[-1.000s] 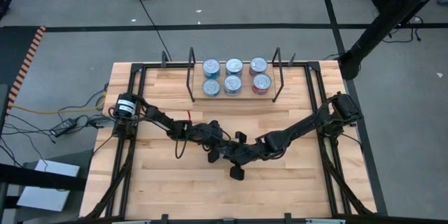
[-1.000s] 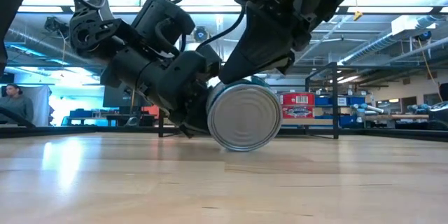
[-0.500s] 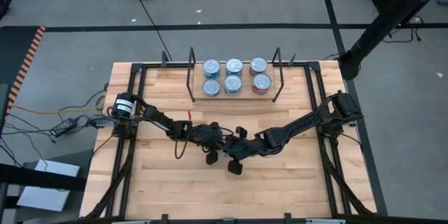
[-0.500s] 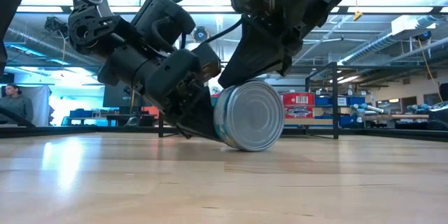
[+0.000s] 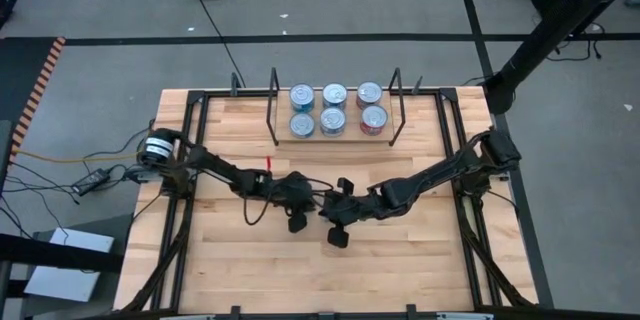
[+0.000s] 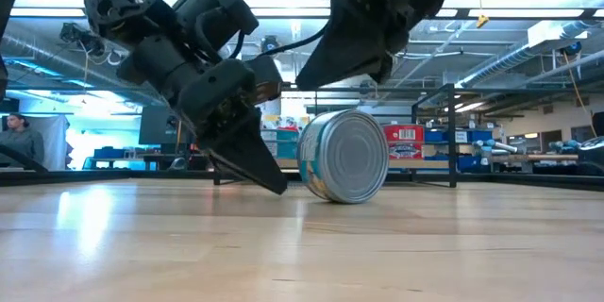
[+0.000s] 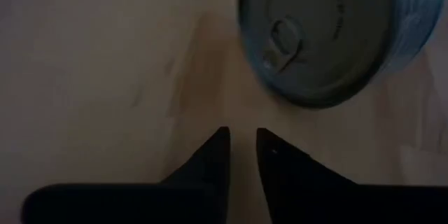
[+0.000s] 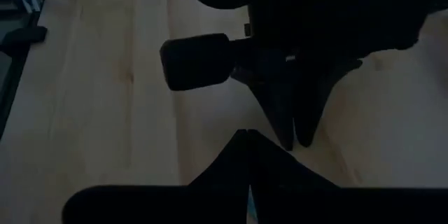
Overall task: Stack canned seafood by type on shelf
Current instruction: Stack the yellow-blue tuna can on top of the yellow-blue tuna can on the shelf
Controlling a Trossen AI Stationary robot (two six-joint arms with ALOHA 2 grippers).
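Observation:
One tin (image 6: pixel 345 156) lies on its side wall on the table, its silver lid facing the low camera. The left wrist view shows its pull-tab lid and teal-blue label (image 7: pixel 329 35). My left gripper (image 6: pixel 274 181) is slightly open. It slants down to the table just left of the tin and apart from it, as the left wrist view (image 7: pixel 241 143) also shows. My right gripper (image 8: pixel 243 140) is shut and hangs above the tin (image 6: pixel 326 75). In the high view both grippers (image 5: pixel 310 210) (image 5: pixel 328 216) meet mid-table and hide the tin. Six tins (image 5: pixel 335 110) stand on the shelf (image 5: pixel 335 135).
The shelf's black wire uprights (image 5: pixel 275 110) (image 5: pixel 396 110) stand at the table's far edge. Black frame rails (image 5: pixel 190 160) (image 5: pixel 455 150) run along both sides. Bare wood (image 5: pixel 330 275) lies toward the near edge. A person (image 6: pixel 19 142) sits far behind the table.
My left gripper has drawn back from the tin toward the table's left and come off it. The tin, which leaned against that gripper, has shifted slightly right and now lies free on its side wall. My right gripper has stayed above it.

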